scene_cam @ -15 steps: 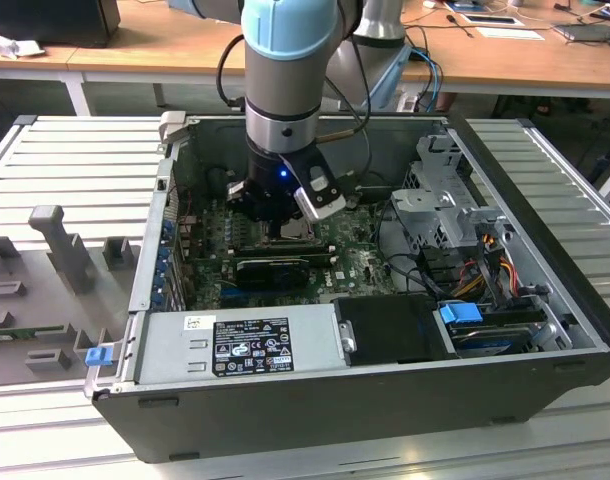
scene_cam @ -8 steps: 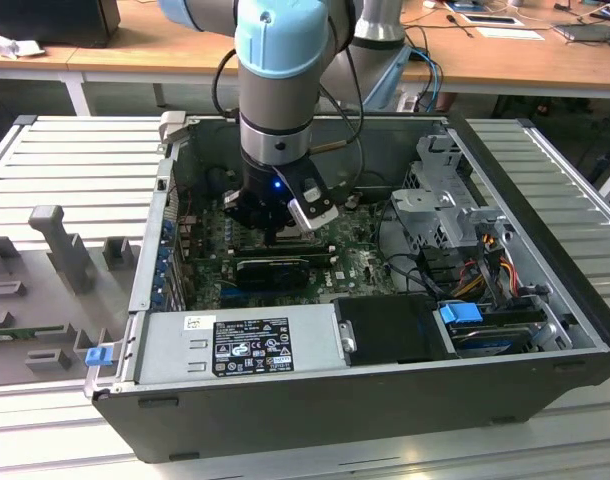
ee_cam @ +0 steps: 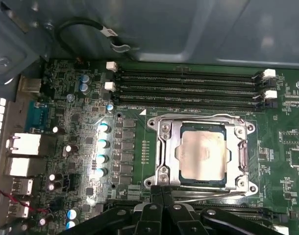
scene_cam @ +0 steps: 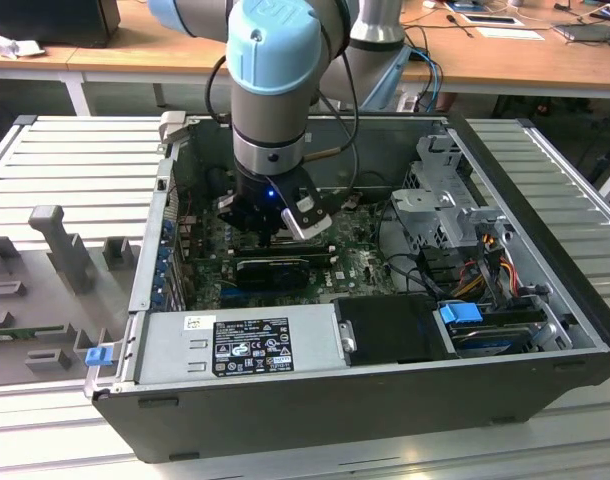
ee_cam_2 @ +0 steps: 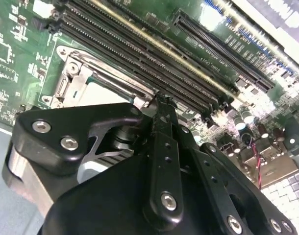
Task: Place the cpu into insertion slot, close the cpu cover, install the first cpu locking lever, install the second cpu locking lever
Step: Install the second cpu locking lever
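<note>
Reading this as the lever stage: chip and cover steps look done, the locking not confirmed.

- Chip [ee_cam: 203, 155] sits flat in the socket [ee_cam_2: 73, 81], tan face up, square to it. In the first wrist view it shows through the window of the cover [ee_cam: 203, 122], which looks folded down over it, its frame lying all round the chip's edges.
- Gripper [ee_cam: 161, 192] is down inside the computer case [scene_cam: 385, 400], left of centre in the exterior view, over the green board [ee_cam: 81, 147]. Its tips are at the socket's edge, near a corner on a side next to memory slots [ee_cam: 188, 83].
- Jaws closed, fingers pressed together, nothing visible between them. My read: they're working as a pusher, not a clamp.
- A thin bright rod [ee_cam: 203, 197] runs along that socket edge just beside the tips. Probably one of the locking levers. Can't tell whether the tips touch it, or whether it's hooked under its catch.
- The other lever I can't pick out for sure; there is metal along the socket side, but it's ambiguous.

What the lever move calls for, as I judge it:
- press down on the rod, plus a small sideways shift to tuck it under the catch
- keep the tips on the rod and off the cover window and chip face
- the rod is springy and thin, so closed tips could slip off and hit the board parts beside the socket
</note>
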Controlling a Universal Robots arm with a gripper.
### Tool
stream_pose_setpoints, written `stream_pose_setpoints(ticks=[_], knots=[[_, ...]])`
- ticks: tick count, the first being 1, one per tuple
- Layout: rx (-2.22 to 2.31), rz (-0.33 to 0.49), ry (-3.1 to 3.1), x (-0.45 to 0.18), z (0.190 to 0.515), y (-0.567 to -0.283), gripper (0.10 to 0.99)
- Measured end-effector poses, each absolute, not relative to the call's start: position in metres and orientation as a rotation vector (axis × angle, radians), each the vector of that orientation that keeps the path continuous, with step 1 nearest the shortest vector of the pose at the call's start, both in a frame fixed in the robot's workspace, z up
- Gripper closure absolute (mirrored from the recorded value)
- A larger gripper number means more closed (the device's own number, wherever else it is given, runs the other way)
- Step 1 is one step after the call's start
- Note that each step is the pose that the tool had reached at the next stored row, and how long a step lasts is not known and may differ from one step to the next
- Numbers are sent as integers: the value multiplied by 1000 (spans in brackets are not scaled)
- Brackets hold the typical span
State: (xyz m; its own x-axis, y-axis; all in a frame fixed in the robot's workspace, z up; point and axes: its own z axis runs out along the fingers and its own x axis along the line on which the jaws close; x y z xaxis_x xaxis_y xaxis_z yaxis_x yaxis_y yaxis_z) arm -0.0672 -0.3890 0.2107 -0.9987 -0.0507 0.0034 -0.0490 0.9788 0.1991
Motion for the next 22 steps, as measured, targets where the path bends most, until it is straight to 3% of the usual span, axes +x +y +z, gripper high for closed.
stream_pose_setpoints(ticks=[12, 22], knots=[[79, -440, -3103, -72, 201, -395, 980], [79, -475, -3098, -73, 208, -396, 980]])
